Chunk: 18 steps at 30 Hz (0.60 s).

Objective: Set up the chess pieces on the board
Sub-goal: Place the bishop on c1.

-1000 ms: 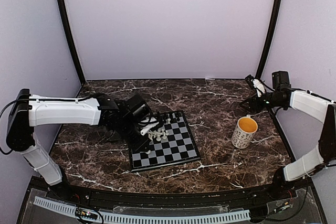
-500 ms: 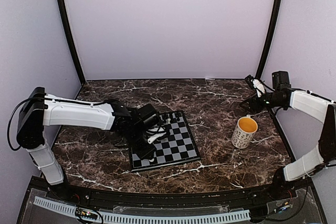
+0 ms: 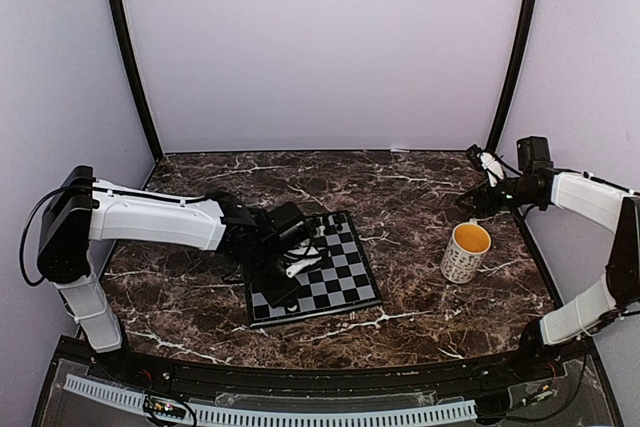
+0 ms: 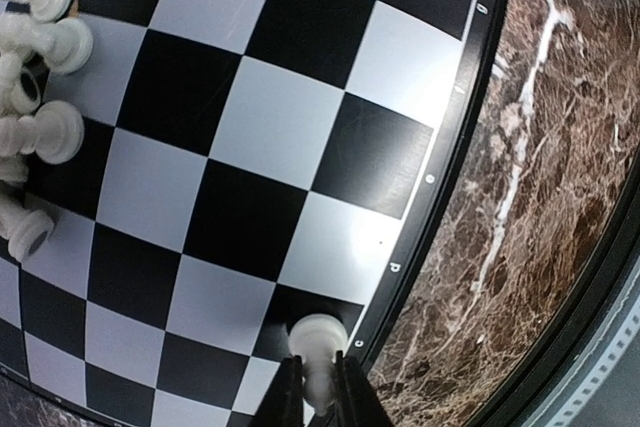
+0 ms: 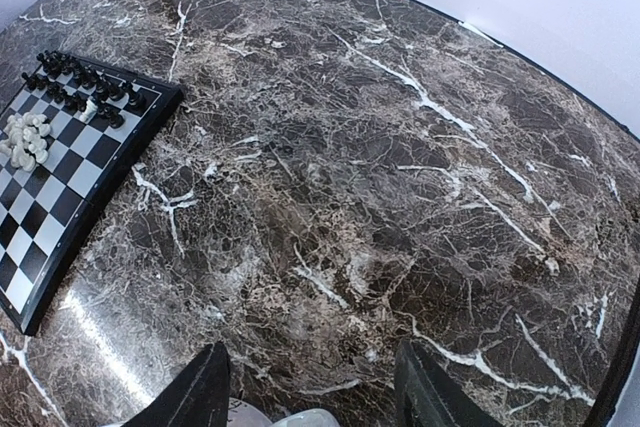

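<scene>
From above, the left arm (image 3: 160, 219) has slid to the near left corner of the board (image 3: 338, 269) since a second ago, covering most of the white heap (image 5: 25, 132). The right gripper (image 3: 476, 194) stayed near the mug (image 3: 465, 253), which is yellow inside. Left wrist: the left gripper (image 4: 316, 392) pinches one white piece (image 4: 318, 337) on a black edge square. Right wrist: its fingers (image 5: 205, 392) are wide open, and black pieces (image 5: 85, 87) line the board's far edge.

White shells, black joints: the left arm (image 3: 150, 217) at nine o'clock trails a thin black cable (image 3: 22, 247); the right arm (image 3: 588, 197), three o'clock, ends in a black-fingered right gripper (image 5: 310, 392).
</scene>
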Available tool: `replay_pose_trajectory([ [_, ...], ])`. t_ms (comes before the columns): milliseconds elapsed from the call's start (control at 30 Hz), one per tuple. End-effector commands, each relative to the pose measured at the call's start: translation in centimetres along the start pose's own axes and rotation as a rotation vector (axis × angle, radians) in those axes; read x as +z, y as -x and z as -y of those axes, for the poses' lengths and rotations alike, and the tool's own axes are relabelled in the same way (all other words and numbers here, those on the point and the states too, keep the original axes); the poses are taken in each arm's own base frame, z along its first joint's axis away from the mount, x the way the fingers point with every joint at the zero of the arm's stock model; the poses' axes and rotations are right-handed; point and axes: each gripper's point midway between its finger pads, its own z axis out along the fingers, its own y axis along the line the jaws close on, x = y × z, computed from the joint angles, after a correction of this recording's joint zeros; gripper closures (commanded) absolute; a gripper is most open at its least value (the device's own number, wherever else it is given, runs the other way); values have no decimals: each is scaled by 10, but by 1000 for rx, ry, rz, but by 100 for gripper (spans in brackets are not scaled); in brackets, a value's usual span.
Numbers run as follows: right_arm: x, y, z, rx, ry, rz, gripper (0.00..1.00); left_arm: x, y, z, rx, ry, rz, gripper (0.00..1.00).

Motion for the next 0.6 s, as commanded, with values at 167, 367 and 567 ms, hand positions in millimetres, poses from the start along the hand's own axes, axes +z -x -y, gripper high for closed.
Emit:
replay_pose_trajectory([
  [167, 1, -2, -1, -4, 15, 6, 43, 0, -1, 0, 22, 23, -16, 72],
  [367, 1, -2, -1, -4, 15, 7, 43, -3, 1, -3, 19, 47, -5, 70],
  [567, 1, -2, -2, -3, 18, 7, 42, -2, 1, -9, 14, 79, -6, 70],
])
